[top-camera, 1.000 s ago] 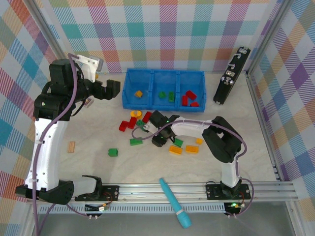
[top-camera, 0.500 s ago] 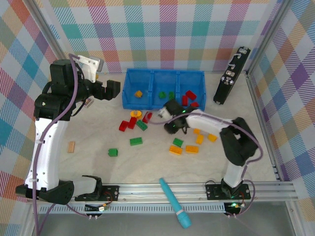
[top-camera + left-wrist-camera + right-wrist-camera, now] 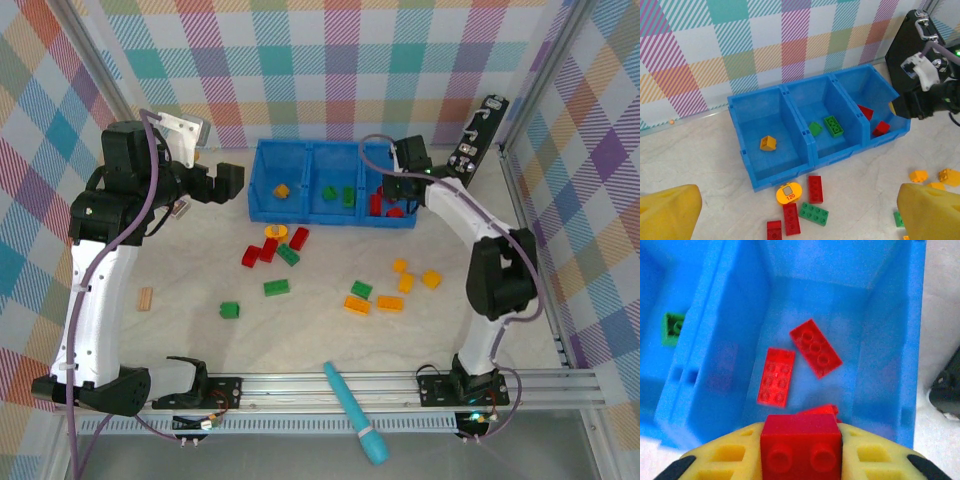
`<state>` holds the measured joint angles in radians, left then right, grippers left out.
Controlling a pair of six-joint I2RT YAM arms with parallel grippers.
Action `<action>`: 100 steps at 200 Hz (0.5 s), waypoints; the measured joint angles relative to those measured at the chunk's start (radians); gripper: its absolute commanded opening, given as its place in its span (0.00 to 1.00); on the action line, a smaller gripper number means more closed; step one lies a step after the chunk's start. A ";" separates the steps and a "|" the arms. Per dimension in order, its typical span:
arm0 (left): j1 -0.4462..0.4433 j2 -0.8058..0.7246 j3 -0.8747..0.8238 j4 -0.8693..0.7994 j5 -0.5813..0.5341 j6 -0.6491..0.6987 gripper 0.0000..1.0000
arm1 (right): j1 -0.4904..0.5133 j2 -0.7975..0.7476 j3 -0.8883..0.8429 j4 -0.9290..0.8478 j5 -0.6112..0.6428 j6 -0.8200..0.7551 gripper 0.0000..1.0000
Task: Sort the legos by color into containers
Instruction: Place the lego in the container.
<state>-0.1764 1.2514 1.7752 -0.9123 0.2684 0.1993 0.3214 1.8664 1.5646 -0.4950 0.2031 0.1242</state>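
A: Where is the right pincer (image 3: pixel 801 452)?

B: At the upper right of the overhead view, over the right-hand compartment of the blue tray (image 3: pixel 335 147); its yellow fingers (image 3: pixel 735 445) are clamped on a red brick (image 3: pixel 801 437), two studs facing the wrist camera.

A: What lies under it?

B: Two more red bricks (image 3: pixel 776 376) on that compartment's floor, and another partly hidden behind the held one; the middle compartment has green bricks (image 3: pixel 833 126); the left one has a single yellow-orange brick (image 3: pixel 768 143).

A: And the left pincer (image 3: pixel 228 183)?

B: At the upper left of the overhead view, just beside the tray's left end; its fingers stand wide apart.

A: The other legos?

B: Loose on the counter (image 3: pixel 180 270) below the tray; red ones (image 3: pixel 268 250) left of centre with a green one among them; green ones (image 3: pixel 277 288) lower down; orange ones (image 3: pixel 405 283) right of centre.
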 measured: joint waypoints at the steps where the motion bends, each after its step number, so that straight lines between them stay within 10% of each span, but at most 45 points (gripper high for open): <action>1: 0.000 0.000 0.000 0.000 0.000 0.000 1.00 | 0.000 0.004 0.003 0.000 0.000 0.001 0.26; 100: 0.000 0.000 0.000 0.000 -0.042 0.008 1.00 | 0.007 0.321 0.263 -0.045 0.027 0.037 0.40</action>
<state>-0.1764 1.2518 1.7752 -0.9123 0.2268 0.2070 0.3283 2.1872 1.8275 -0.5400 0.2302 0.1608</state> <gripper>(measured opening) 0.997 0.370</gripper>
